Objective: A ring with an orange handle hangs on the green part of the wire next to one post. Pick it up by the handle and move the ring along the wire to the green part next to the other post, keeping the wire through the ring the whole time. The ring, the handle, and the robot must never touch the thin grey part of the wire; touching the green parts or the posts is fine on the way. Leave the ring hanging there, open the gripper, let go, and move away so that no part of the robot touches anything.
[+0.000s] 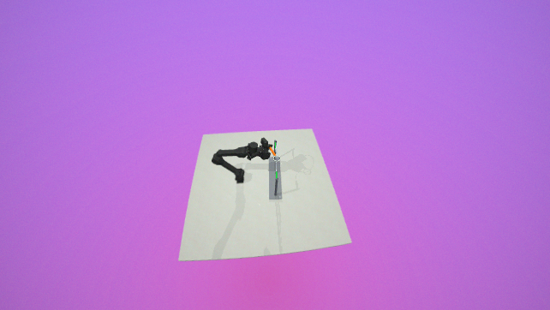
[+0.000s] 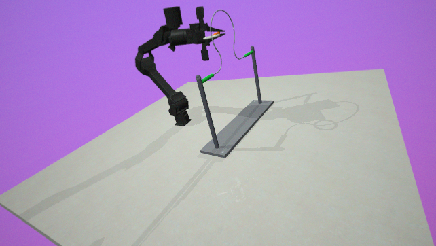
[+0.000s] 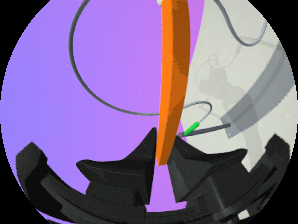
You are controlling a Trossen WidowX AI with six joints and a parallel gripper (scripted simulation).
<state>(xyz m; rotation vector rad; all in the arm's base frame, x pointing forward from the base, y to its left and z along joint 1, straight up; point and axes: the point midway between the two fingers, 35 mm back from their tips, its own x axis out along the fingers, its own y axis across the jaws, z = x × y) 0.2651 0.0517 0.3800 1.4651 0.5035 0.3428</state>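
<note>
So the gripper (image 1: 271,149) (image 2: 225,32) (image 3: 158,129) is up in the upper middle of the exterior view, jaws nearly closed and pinched on the orange handle (image 1: 272,151) (image 2: 216,33) (image 3: 175,65), which runs from the top edge down to the fingertips in the wrist view. The white ring (image 1: 277,158) (image 2: 211,37) is up there too, seen almost edge-on, at the left-hand rise of the wire's big loop, well above both green bits. Can't tell from here if the ring is touching the grey wire (image 2: 233,34) (image 3: 70,45). One green part (image 2: 208,78) (image 3: 191,129) sits by the post (image 2: 208,113) nearer the middle of the frame, the other green part (image 2: 248,54) by the post (image 2: 257,76) further right, both posts standing on a grey base plate (image 1: 275,188) (image 2: 242,124).
</note>
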